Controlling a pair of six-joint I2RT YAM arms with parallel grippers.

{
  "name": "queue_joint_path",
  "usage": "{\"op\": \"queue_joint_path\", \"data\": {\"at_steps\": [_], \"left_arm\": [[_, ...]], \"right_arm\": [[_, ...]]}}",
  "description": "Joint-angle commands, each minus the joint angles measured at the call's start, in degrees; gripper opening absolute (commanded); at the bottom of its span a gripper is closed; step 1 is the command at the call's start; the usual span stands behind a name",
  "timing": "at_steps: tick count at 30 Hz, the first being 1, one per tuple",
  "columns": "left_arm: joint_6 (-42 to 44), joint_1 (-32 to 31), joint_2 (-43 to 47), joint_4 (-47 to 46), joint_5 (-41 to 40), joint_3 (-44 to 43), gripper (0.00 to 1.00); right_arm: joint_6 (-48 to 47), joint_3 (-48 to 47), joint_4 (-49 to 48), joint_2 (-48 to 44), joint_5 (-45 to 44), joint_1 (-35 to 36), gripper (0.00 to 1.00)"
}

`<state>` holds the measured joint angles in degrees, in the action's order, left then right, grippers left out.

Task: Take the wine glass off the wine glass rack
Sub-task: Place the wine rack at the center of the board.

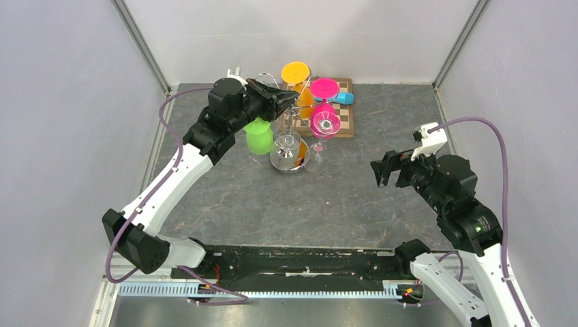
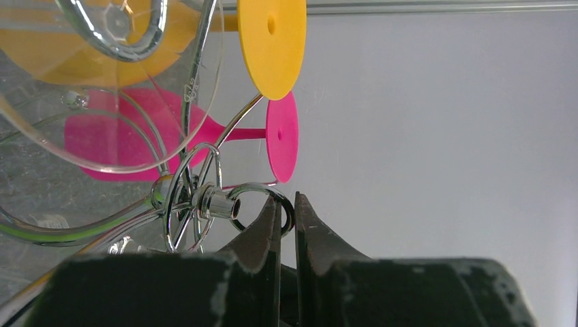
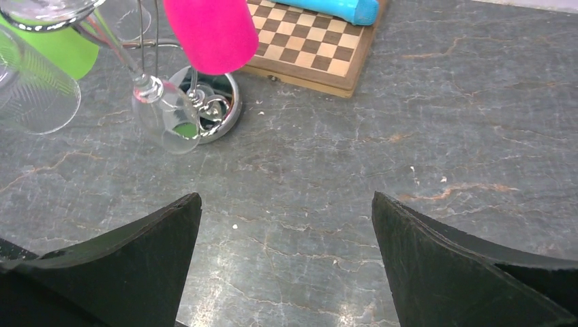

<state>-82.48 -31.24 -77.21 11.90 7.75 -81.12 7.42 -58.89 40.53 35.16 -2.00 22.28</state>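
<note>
Several wine glasses (image 1: 325,121) are hung inverted on the chrome wine glass rack (image 2: 211,202) beside the chessboard (image 1: 344,119). Left gripper (image 2: 286,204) is narrowed at its wire loop, hold uncertain; right gripper (image 3: 286,197) is spread wide.

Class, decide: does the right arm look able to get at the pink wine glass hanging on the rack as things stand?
Probably yes: the right fingers stand open facing the pink wine glass, with only bare table between them.
</note>
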Motion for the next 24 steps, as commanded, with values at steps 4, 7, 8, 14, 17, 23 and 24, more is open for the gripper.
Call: {"op": "queue_joint_path", "data": {"at_steps": [4,7,8,14,17,23,24], "left_arm": [[-0.7,-3.4,5.6,-24.6,-1.9,-3.8,0.02],[-0.2,-4.9,5.7,-24.6,-2.5,-3.4,0.02],[-0.1,-5.2,5.6,-24.6,-2.7,-3.3,0.02],[0.1,-8.1,4.2,-26.3,-4.0,-2.5,0.02],[0.0,-9.1,3.2,-27.0,-4.1,-2.5,0.02],[0.1,-11.3,1.8,-27.5,-4.7,-3.5,0.02],[0.2,-11.7,1.7,-27.5,-5.0,-3.5,0.02]], "right_arm": [[-0.4,-4.6,1.5,0.7,-4.4,0.2,0.98],[-0.3,-6.2,2.5,0.9,-6.0,0.1,0.98],[-0.4,-6.7,2.6,1.0,-6.4,0.1,0.98],[-1.1,-9.3,3.9,1.8,-8.1,0.1,0.98],[-1.4,-9.5,3.9,1.6,-8.5,0.1,0.98],[-1.8,-9.5,4.2,1.6,-9.3,0.1,0.98],[-1.9,-9.5,4.2,1.6,-9.5,0.1,0.98]]}}
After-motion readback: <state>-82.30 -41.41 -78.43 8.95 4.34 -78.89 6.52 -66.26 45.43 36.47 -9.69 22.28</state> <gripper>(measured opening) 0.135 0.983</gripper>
